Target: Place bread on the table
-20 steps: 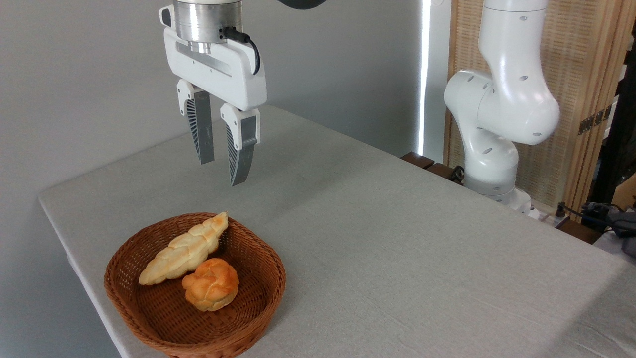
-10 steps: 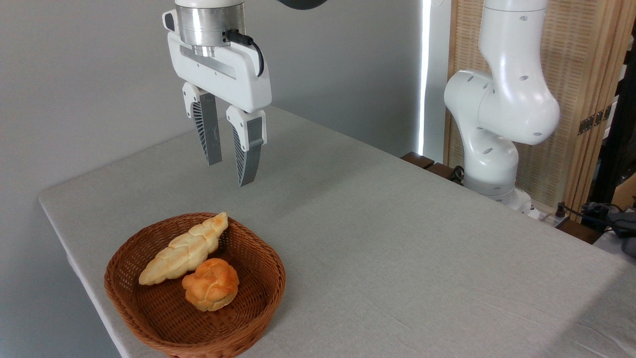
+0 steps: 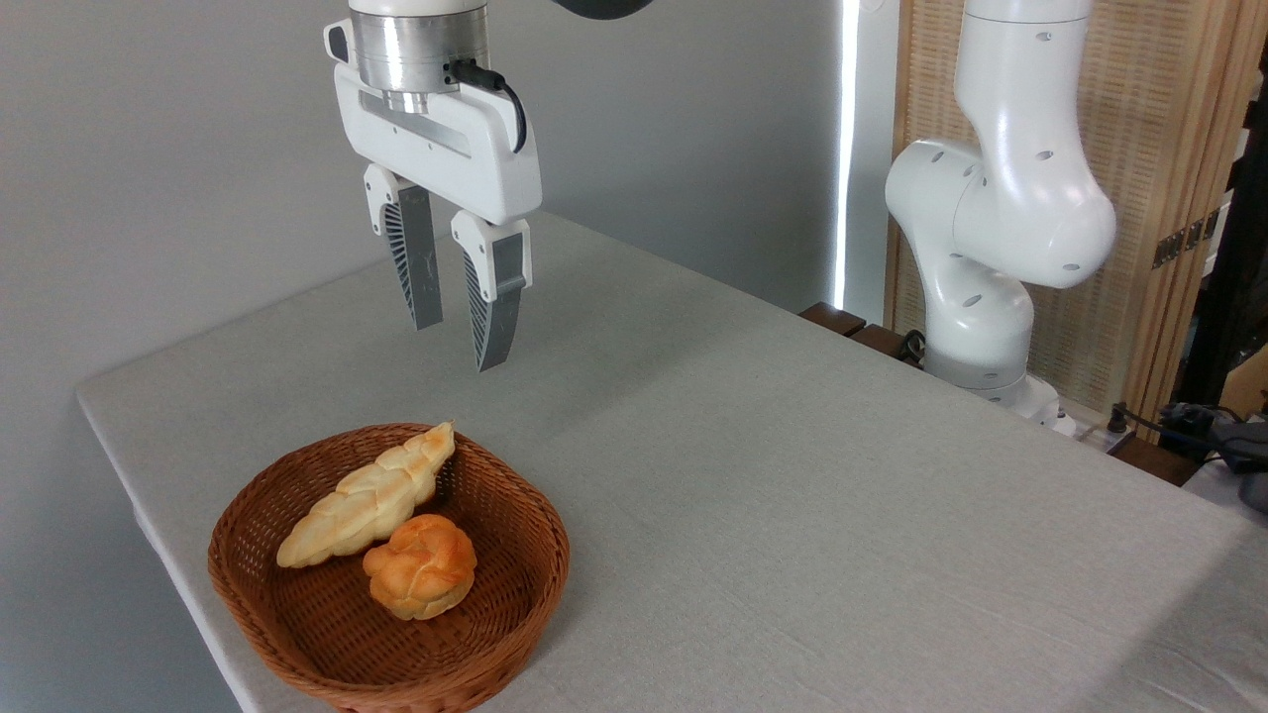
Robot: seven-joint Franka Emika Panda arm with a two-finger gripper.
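The table (image 3: 792,515) fills most of the scene, covered in a light grey cloth, its rounded corner at the left. At the far right edge stands the robot arm (image 3: 1001,228), white and jointed, its base near the table's far side. In front of a grey wall, the gripper (image 3: 460,345) hangs above the table, well clear of everything below; its two grey ribbed fingers (image 3: 492,307) point down with a wide gap between them, released and grasping nothing. At the near left corner sits a brown wicker basket (image 3: 535,584). Inside it lies the bread (image 3: 371,497), a long braided loaf, pale golden, slanting from the near left up to the far rim, where its pointed end rests. Just beside it, touching its near side, sits a small round orange bun (image 3: 421,565).
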